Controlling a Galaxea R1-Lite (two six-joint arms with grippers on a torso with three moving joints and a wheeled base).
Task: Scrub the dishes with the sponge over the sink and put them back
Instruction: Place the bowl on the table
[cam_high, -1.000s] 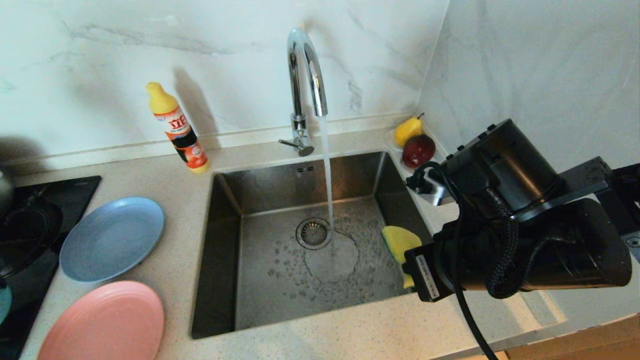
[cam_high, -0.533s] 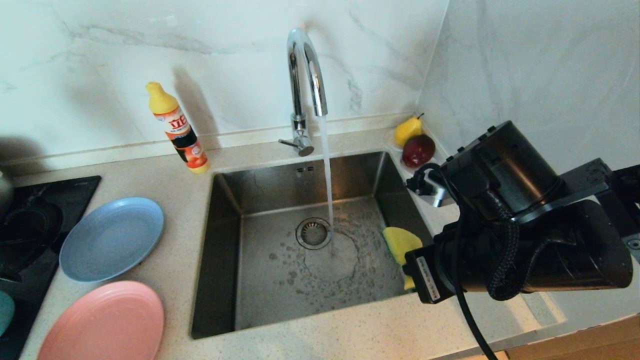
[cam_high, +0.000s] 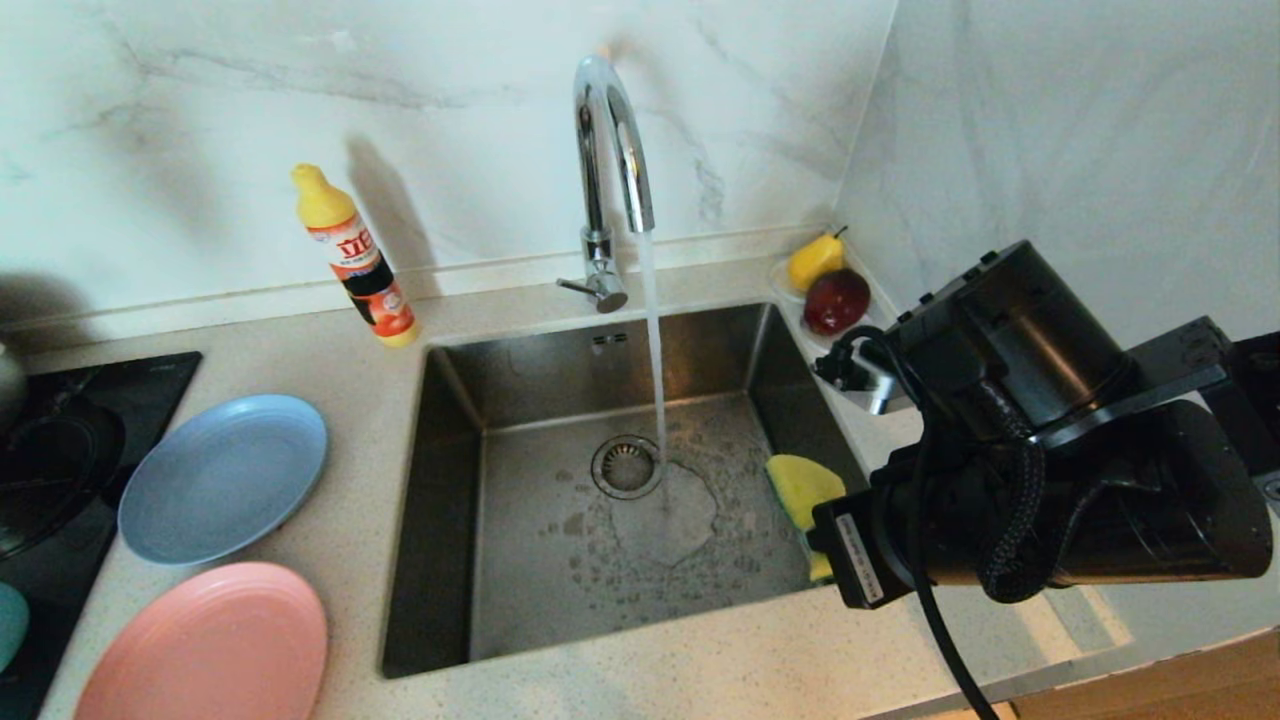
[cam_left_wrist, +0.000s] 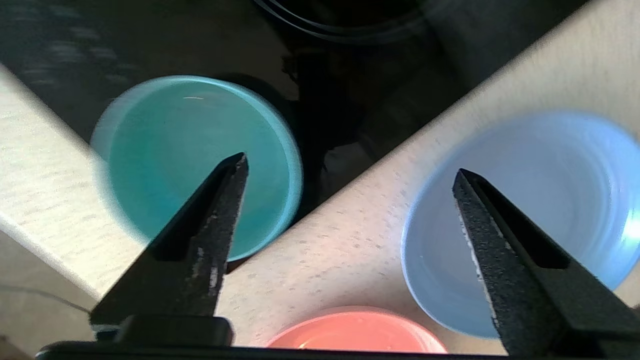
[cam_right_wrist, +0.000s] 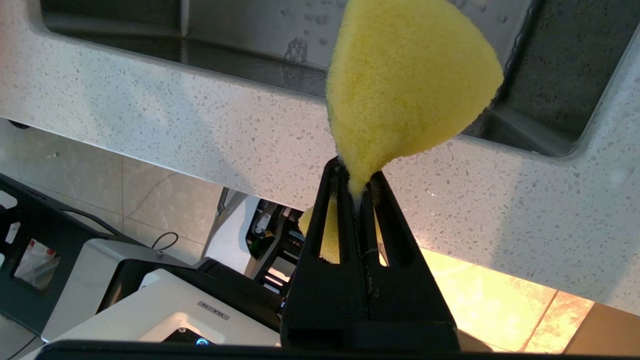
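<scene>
My left gripper (cam_left_wrist: 351, 163) hangs open above the counter with nothing between its fingers. Below it are the teal bowl (cam_left_wrist: 165, 150) at the stovetop's edge, the grey-blue plate (cam_left_wrist: 540, 200) and the pink plate (cam_left_wrist: 357, 335). The head view shows the grey-blue plate (cam_high: 222, 478) and the pink plate (cam_high: 205, 645) left of the sink (cam_high: 450, 500), with a sliver of the teal bowl (cam_high: 8, 625) at the frame's edge. My right gripper (cam_right_wrist: 356, 175) is shut on the yellow sponge (cam_right_wrist: 410, 75), held over the sink's right front corner. The sponge (cam_high: 800, 485) pokes out past my right wrist.
The faucet (cam_high: 610, 150) runs water onto the sink floor beside the drain (cam_high: 627, 465). A detergent bottle (cam_high: 355, 255) stands behind the plates. A pear (cam_high: 815, 260) and a red fruit (cam_high: 838, 300) sit in the back right corner. The black stovetop (cam_high: 60, 450) lies far left.
The teal bowl's sliver at the head view's left edge sits slightly lower than before. The right arm and sponge have kept still, and the water keeps running.
</scene>
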